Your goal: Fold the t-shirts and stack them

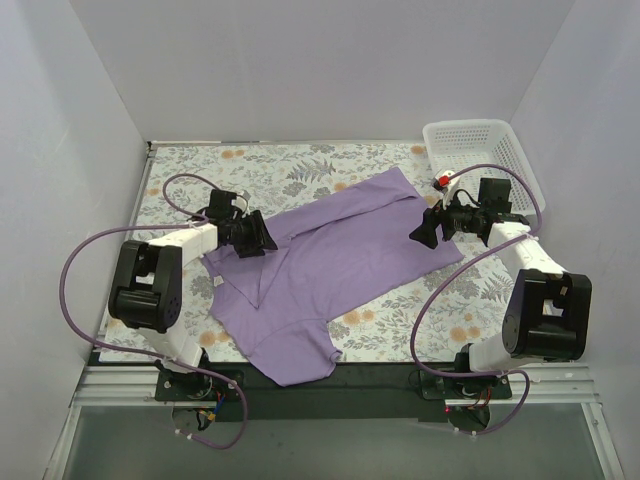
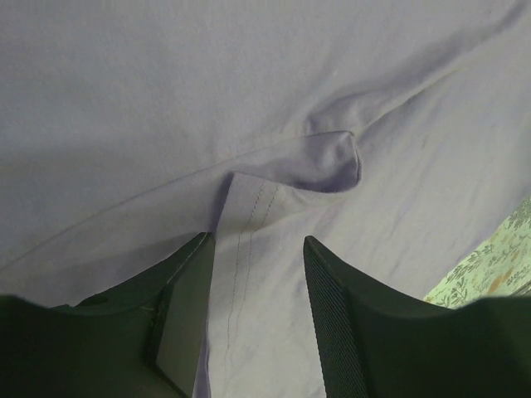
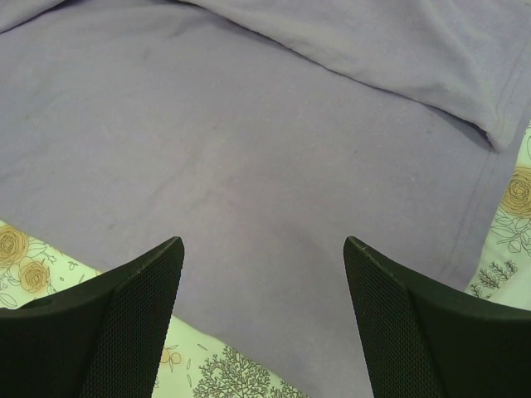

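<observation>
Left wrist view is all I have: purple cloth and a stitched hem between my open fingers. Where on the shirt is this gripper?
Observer: The left gripper is over the left edge of the t-shirt, which lies spread diagonally on the table.
Operator: Where is the other arm?
Observer: The right gripper is open at the opposite edge, holding nothing.
Operator: Is anything else nearby?
Observer: A white basket stands in the far right corner, off the shirt.

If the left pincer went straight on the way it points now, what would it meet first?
The purple t-shirt: its stitched hem already lies ahead of the open left pincer, probably very close, though depth is unclear.
</observation>
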